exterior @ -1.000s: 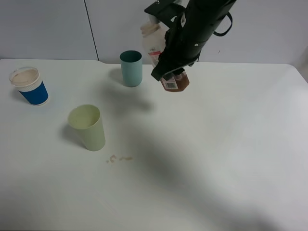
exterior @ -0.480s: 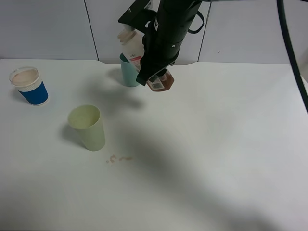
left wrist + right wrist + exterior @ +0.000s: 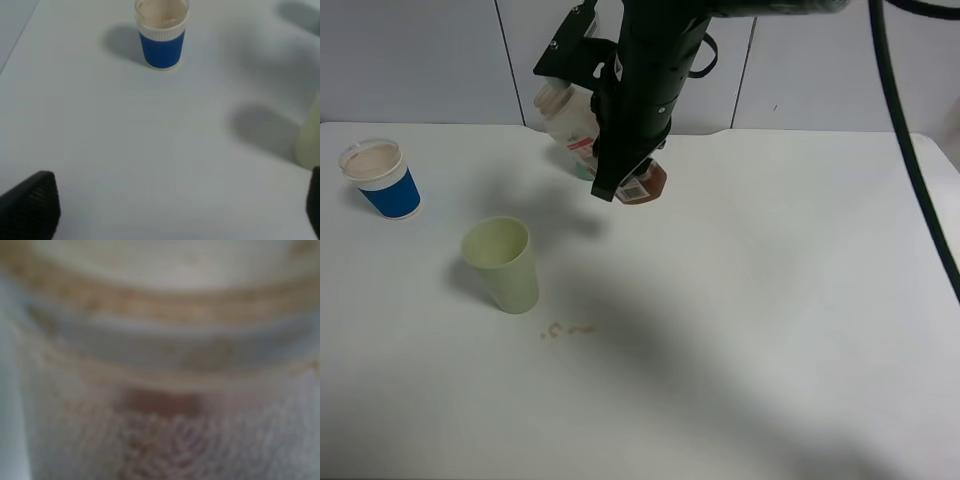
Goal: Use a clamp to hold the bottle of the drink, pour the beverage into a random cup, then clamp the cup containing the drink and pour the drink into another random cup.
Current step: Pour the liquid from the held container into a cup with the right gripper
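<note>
Item: right clamp (image 3: 612, 150) gripping bottle of the drink (image 3: 568, 118). Shifted left along the far edge of the table (image 3: 800, 300); formerly right of teal tumbler (image 3: 581, 170), now covering most of it. Bottle tilted further, neck leftward.

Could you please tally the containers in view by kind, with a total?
bottle: 1
tumblers: 2, yellow-green tumbler and teal tumbler, the latter mostly hidden behind the bottle
blue cup: 1
Total: 4

High overview, low left wrist, shared blue cup (image 3: 382, 180)
</note>
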Motion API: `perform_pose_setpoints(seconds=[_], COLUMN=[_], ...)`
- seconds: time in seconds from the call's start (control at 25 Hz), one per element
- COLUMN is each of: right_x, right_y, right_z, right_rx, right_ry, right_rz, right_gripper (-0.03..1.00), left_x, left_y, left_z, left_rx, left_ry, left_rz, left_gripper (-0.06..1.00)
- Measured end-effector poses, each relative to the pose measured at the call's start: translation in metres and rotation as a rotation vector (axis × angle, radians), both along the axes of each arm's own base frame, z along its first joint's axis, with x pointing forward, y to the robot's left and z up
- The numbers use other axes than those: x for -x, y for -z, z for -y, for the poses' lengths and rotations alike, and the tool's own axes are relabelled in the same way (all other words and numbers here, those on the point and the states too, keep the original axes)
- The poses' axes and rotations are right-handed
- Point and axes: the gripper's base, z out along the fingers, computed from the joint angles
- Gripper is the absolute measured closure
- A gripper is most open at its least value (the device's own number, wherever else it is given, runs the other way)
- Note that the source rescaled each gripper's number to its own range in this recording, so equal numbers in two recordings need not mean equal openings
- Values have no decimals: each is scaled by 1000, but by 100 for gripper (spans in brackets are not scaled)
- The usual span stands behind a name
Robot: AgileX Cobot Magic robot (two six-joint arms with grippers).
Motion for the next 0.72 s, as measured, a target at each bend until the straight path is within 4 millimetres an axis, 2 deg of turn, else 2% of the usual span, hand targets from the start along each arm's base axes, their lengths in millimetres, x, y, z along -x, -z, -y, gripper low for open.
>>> perform_pose_setpoints(seconds=[0.36,0.72], right_x=[4,1], right_y=[17,18], right_z=[-7,-9], right_rx=[91,89], right_ry=[-51,-84], right_rz=[-11,24], right_gripper=[96,96], left_x=[0,0], left_y=[0,0], left_z=[0,0], left_rx=[0,0], left_ry=[0,0], left_rz=[0,0], left_gripper=[-6,-6])
